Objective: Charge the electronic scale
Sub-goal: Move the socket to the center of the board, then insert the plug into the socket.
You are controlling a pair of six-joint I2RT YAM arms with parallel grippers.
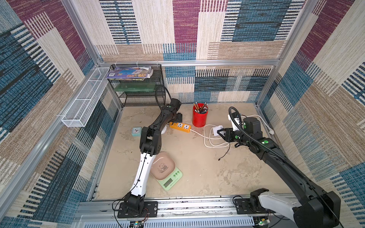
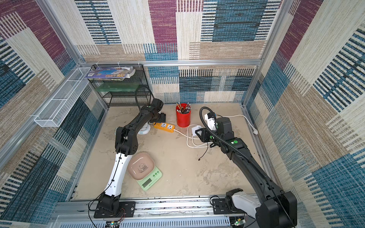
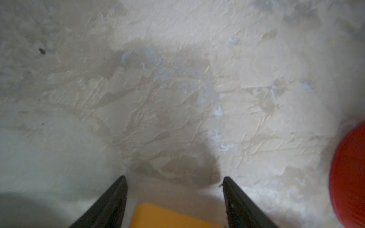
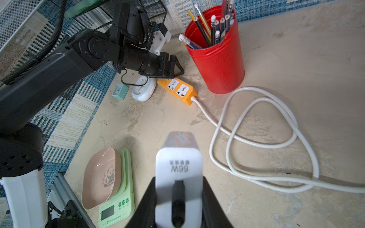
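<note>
Right end effector [image 4: 178,181] is pinching white charger [image 4: 178,158]. Left end effector [image 3: 174,178] is straddling orange power strip [image 3: 169,216], spread. Electronic scale [image 1: 171,180] is sitting at counter [image 1: 207,167] front, beside left arm [image 1: 144,169].

Lab test cell: aluminium frame [image 1: 217,62], carpet-patterned walls [image 1: 185,23], desk props like a red pencil cup [image 1: 199,118]

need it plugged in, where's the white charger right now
In both top views the white charger is on the right side, clamped in the jaws of the right gripper, by the coiled white cable, just right of the red pencil cup.
</note>
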